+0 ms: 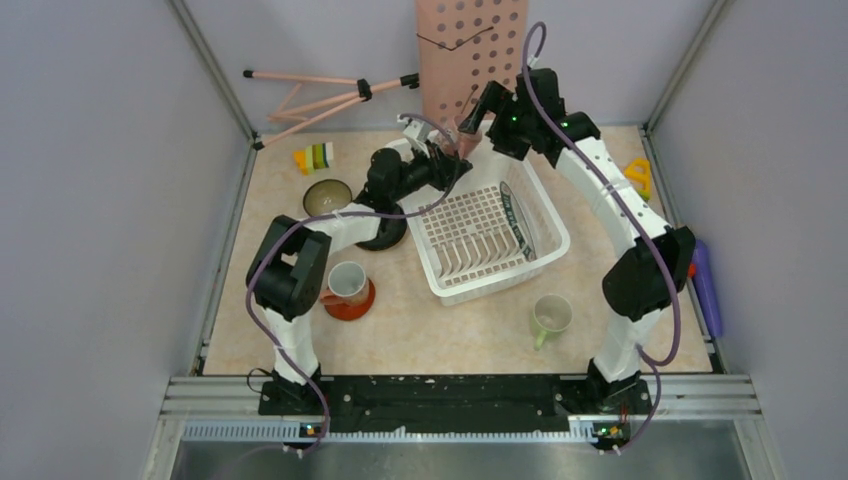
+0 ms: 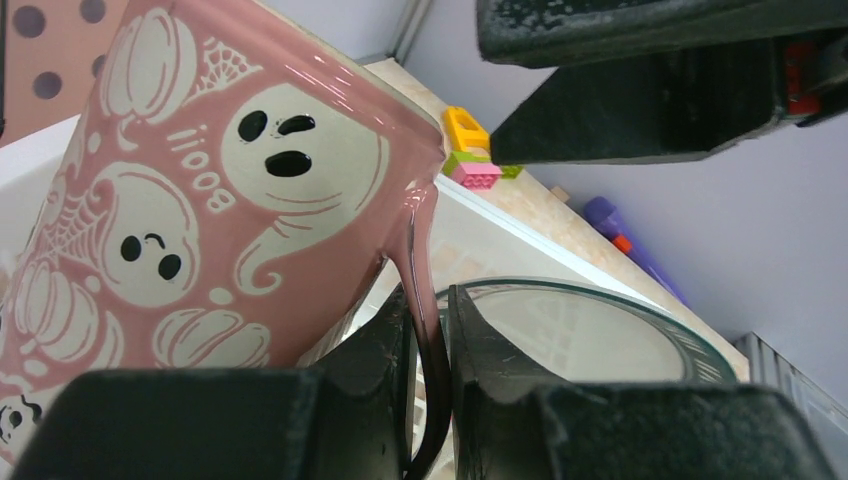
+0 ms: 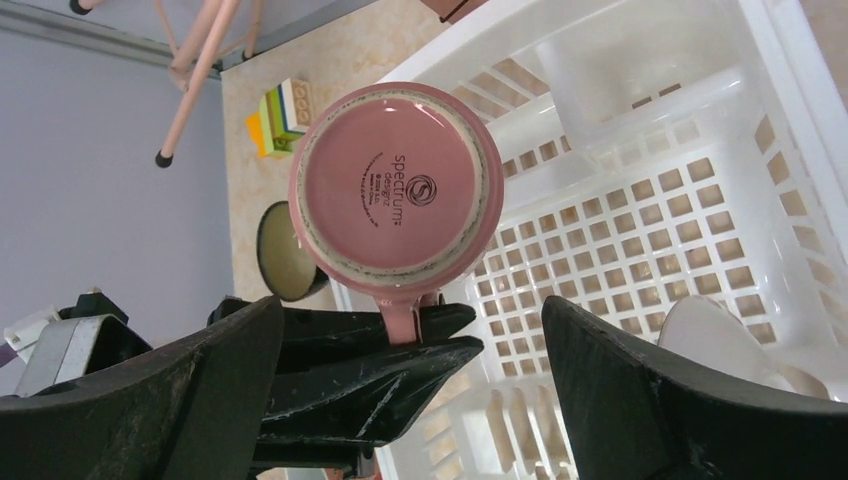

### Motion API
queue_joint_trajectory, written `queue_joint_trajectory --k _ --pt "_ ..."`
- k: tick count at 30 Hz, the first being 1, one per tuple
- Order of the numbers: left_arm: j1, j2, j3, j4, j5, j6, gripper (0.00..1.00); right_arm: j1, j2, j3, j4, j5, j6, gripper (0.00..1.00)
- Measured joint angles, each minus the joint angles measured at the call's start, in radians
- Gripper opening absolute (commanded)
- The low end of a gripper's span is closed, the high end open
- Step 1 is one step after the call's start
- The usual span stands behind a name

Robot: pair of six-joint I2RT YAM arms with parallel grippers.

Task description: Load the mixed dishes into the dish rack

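Left wrist view, nearest first: my left jaws are closed on the handle of the pink mug (image 2: 220, 200), one finger on each side. Gripping the handle leaves the body free. The mug hangs tilted, above the upper left corner of the dish rack (image 3: 620, 230) as the top view frames it.

Right wrist view: the mug's base faces the lens at centre. My right jaws are spread wide, one finger in each lower corner of the frame, and neither touches the mug. I judge this a transfer or a guided lowering into the rack.

Obstructions: the white plate with dark green lettered rim (image 1: 517, 220) stands on edge along the rack's right side. The pegboard (image 1: 470, 50) stands close behind the mug, limiting travel toward the top of the frame.

Not yet loaded, on the surface:
- pale green mug (image 1: 550, 315), lower right of the rack
- small cup (image 1: 347, 280) on the orange-red saucer (image 1: 352, 305), lower left
- bowl (image 1: 327, 196), left
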Motion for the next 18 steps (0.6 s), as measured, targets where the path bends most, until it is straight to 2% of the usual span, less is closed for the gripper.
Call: queue_joint_trajectory --k 10,18 --pt "0.000 0.180 0.096 0.080 -0.113 -0.051 0.00 0.000 0.113 0.058 0.007 0.036 -0.001 0.99" --pt "0.000 0.280 0.181 0.092 -0.137 -0.076 0.00 -0.011 0.197 0.116 0.015 0.043 -0.004 0.99"
